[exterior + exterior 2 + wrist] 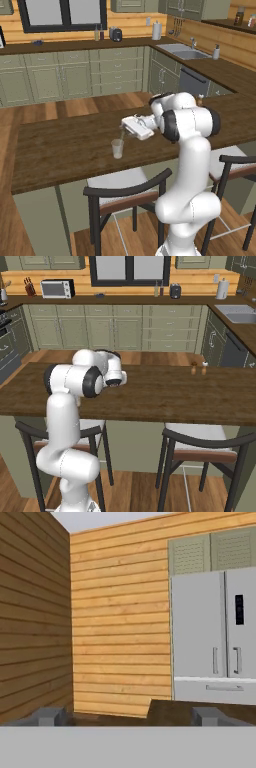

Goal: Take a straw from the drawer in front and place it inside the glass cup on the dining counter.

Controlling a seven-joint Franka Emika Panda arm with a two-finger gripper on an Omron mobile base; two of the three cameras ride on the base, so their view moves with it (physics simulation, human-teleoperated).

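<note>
Tool (pixel 123 127) spread, above glass cup (pixel 117 148) | straw (pixel 121 134) upright in cup | hand view: fridge (pixel 215 637)

Around me: sage-green cabinets (pixel 112 326) beneath a dark-framed window (pixel 131 268), wood-plank walls (pixel 120 622), plank floor (pixel 65 107), a steel fridge (pixel 215 637), and two dark chairs (pixel 200 448).
</note>
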